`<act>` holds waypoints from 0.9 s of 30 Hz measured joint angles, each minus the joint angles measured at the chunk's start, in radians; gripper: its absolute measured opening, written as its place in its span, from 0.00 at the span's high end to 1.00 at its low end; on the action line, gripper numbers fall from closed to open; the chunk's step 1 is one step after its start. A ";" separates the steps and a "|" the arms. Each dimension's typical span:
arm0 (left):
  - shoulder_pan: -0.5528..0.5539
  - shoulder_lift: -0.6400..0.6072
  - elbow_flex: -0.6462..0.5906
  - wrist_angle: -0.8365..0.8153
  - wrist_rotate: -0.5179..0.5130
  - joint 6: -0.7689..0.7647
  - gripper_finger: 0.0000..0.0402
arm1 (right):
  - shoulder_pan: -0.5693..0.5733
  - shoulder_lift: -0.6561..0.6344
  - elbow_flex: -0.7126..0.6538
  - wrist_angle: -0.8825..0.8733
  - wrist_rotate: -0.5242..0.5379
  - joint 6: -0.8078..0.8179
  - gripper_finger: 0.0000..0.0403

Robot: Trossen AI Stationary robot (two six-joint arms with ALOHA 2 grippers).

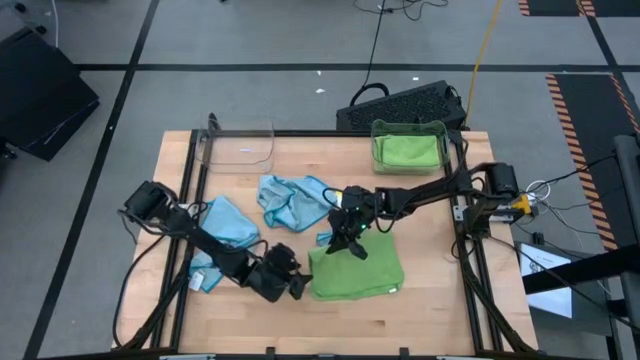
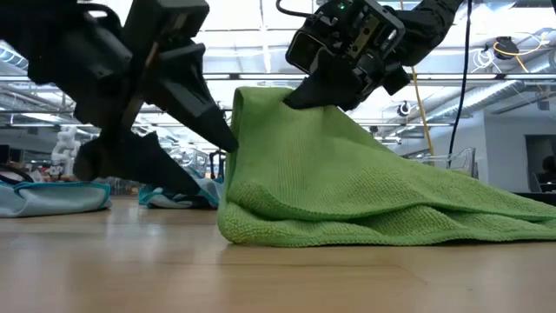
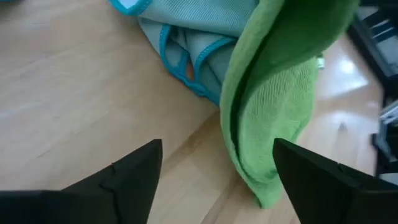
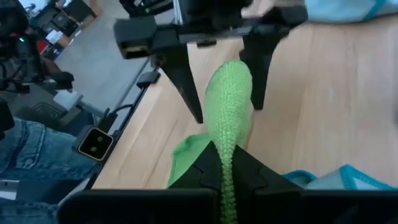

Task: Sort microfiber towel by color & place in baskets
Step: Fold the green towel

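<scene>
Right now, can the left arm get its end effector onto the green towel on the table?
Probably yes. The left end effector is open, its fingers just short of the green towel's raised fold, with nothing between. The right end effector pinches that fold up.

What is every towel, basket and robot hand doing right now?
Green towel: on the table, one part pinched and lifted.
Right gripper: shut on the green towel.
Left gripper: open, at the green towel's edge, holding nothing.
Blue towels: lying crumpled on the table.
Right basket: has a green towel inside.
Left basket: looks empty.
</scene>
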 joint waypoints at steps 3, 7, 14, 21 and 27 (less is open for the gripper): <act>0.002 0.000 -0.026 0.093 -0.004 0.020 0.23 | -0.015 -0.010 0.000 -0.012 0.001 -0.002 1.00; 0.006 0.001 -0.034 0.152 -0.015 0.086 0.26 | -0.044 -0.013 0.000 -0.002 0.001 -0.001 1.00; 0.033 0.083 -0.035 0.205 0.000 0.091 0.29 | -0.088 -0.014 0.000 -0.006 0.004 -0.003 1.00; 0.049 0.198 -0.029 0.501 0.078 0.089 0.31 | -0.101 -0.014 0.000 -0.008 0.004 -0.003 1.00; 0.048 0.220 -0.030 0.567 0.083 0.096 0.49 | -0.101 -0.014 0.000 -0.009 0.004 -0.003 1.00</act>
